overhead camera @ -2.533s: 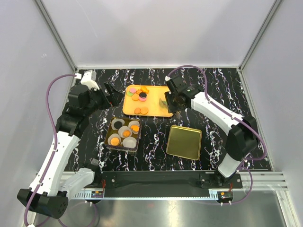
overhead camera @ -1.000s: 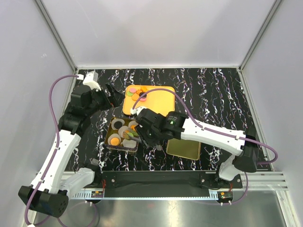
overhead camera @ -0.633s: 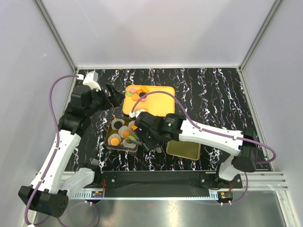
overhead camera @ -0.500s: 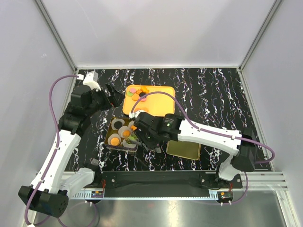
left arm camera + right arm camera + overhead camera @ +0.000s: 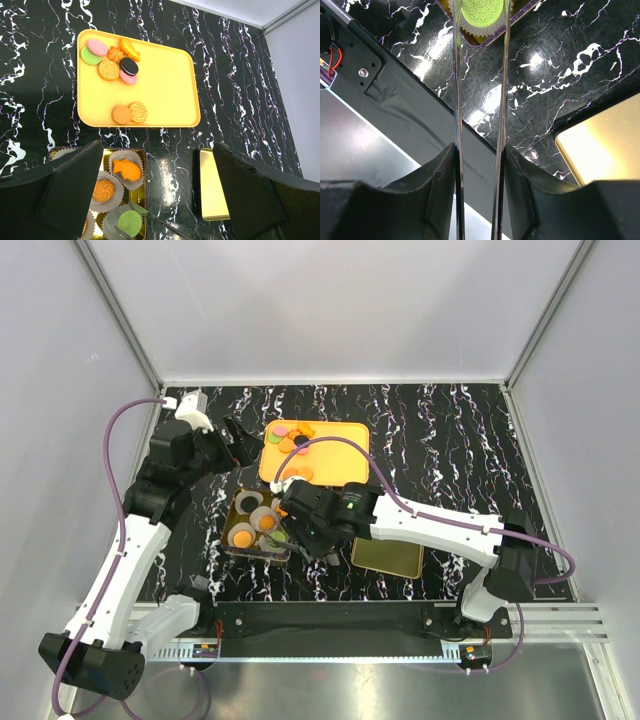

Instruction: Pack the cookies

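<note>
**A:** How are the right jaws found?

**B:** In the right wrist view, the right gripper (image 5: 479,150) is seen clamped on a pair of metal tongs (image 5: 456,100). One black finger is pressed against each thin arm, and a gap is left between the two arms.

**A:** What is met further along the tongs?

**B:** A green cookie (image 5: 482,12) is laid flat in a white paper cup (image 5: 479,33), with one tong arm run along each side of it. The tips are cut off by the top edge, so it cannot be told whether the cookie is pinched.

**A:** And the left jaws?

**B:** The left gripper (image 5: 156,146) is seen spread wide above the table, with nothing between its fingers.

**A:** What is shown in the left wrist view that is missed by the right one?

**B:** The orange tray (image 5: 165,85) is shown. Several cookies (image 5: 112,60) are bunched in one corner, and two orange ones lie touching near the opposite long edge. Nearer the camera, the gold box (image 5: 125,149) of cups is seen, with a fish-shaped cookie (image 5: 126,170) and a swirled one in it. Part of the box is hidden by a finger.

**A:** What is added by the top view?

**B:** A black cookie (image 5: 248,503) is revealed in a cup in that hidden part. A gold lid (image 5: 388,555) is seen just right of the box, partly covered by the right arm. The right fingers cannot be made out there.
</note>
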Controlling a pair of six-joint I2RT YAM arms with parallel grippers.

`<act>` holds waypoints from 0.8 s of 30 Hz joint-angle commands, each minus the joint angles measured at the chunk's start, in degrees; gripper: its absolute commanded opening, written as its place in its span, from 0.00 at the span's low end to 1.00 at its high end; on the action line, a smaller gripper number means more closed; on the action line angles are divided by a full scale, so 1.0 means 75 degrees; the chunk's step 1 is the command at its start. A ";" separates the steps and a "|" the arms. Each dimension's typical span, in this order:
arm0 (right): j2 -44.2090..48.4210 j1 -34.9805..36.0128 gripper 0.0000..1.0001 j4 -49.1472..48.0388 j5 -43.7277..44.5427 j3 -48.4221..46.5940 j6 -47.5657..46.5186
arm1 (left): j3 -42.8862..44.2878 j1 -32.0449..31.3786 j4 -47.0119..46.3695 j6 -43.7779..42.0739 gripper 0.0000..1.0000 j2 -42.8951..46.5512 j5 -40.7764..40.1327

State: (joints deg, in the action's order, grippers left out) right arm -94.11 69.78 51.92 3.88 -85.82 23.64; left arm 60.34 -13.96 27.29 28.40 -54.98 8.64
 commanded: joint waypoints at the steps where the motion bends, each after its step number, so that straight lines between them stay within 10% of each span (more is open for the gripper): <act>1: 0.0032 0.0118 0.49 -0.0243 0.0080 -0.0053 0.0001 | -0.0029 0.0033 -0.0369 0.0010 0.99 0.0030 0.0125; 24: 0.0641 -0.0256 0.52 -0.0009 0.0561 -0.0393 -0.0292 | 0.0029 0.0033 -0.0357 -0.0014 0.99 0.0065 0.0148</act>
State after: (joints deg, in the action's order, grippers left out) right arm -93.06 69.47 52.23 5.61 -85.95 22.52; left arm 60.34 -13.96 27.29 28.40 -54.98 8.69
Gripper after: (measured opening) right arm 0.524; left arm 0.988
